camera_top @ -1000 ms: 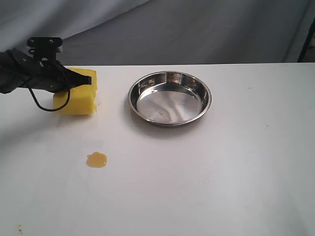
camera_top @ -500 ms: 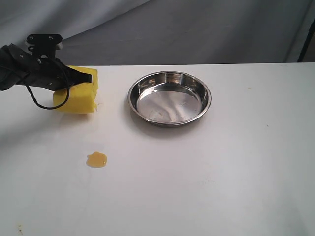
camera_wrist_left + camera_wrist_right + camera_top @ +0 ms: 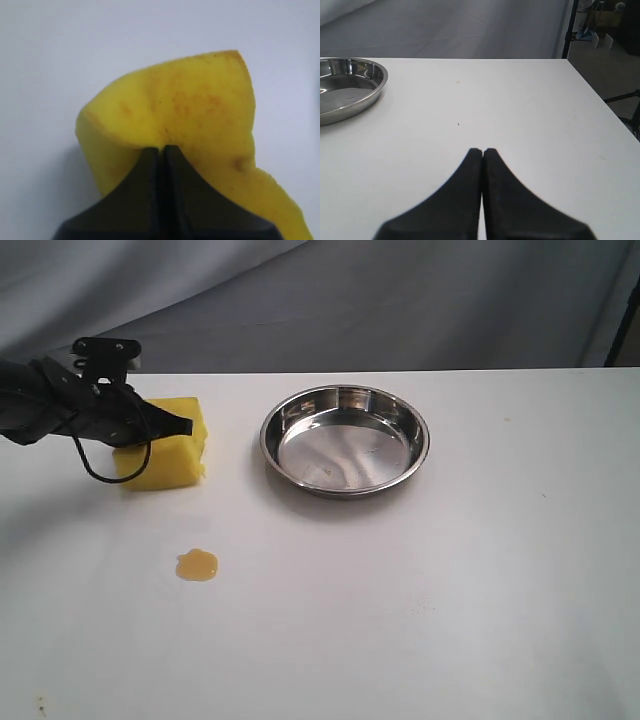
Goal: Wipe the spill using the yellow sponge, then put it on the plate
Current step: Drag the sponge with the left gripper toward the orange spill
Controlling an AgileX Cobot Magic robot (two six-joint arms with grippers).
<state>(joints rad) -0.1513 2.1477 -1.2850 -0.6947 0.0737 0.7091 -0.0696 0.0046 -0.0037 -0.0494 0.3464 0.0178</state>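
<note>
The yellow sponge [image 3: 172,458] rests at the left, on the white table [image 3: 450,570], and my left gripper [image 3: 186,426] is shut on its upper edge. In the left wrist view the black jaws [image 3: 162,148] pinch a fold of the sponge [image 3: 190,105], which bulges around them. The spill [image 3: 197,564] is a small amber puddle nearer the front, apart from the sponge. The plate [image 3: 268,440] stands to the sponge's right, with nothing in it. My right gripper [image 3: 482,150] is shut on nothing above bare table, with the plate [image 3: 379,84] off to one side; it is outside the exterior view.
A grey cloth backdrop [image 3: 400,300] hangs behind the table. A black cable [image 3: 95,465] loops under the left arm. The table's edge [image 3: 592,95] shows in the right wrist view, with a black stand [image 3: 568,30] beyond it.
My left gripper has lowered the sponge a little. The spill, the plate and the right gripper have not moved.
</note>
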